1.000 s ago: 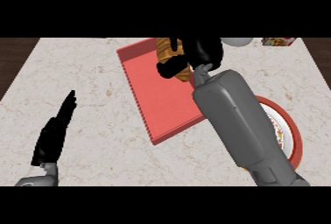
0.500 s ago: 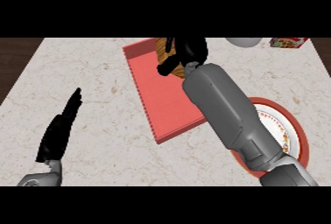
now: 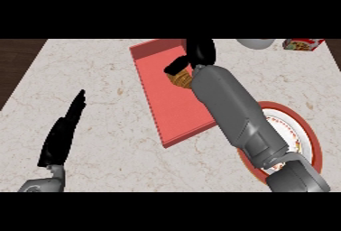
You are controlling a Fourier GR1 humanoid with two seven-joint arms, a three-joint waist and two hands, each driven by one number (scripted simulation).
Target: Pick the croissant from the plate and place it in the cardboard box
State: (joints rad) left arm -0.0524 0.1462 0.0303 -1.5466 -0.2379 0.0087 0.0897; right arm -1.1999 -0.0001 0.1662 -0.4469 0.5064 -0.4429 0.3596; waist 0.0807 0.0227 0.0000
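Observation:
The brown croissant (image 3: pixel 180 78) lies inside the flat red box (image 3: pixel 174 113), near the box's far end. My right hand (image 3: pixel 201 53) is just beyond it over the box, fingers stretched away from me, with the thumb reaching down to the croissant's top edge. The fingers do not wrap the croissant. My right forearm crosses the box's right wall and hides part of the red-rimmed white plate (image 3: pixel 311 140) at the right. My left hand (image 3: pixel 61 137) rests open at the lower left, fingers straight, well apart from the box.
A pale bowl (image 3: pixel 257 43) and a small colourful packet (image 3: pixel 304 44) stand at the counter's far right edge. Dark floor shows past the counter's left edge. Bare marble counter lies between my left hand and the box.
The right hand moved further over the box and its fingers straightened. The croissant, earlier wrapped in the hand, now shows lying in the box by the wrist. The left hand barely shifted.

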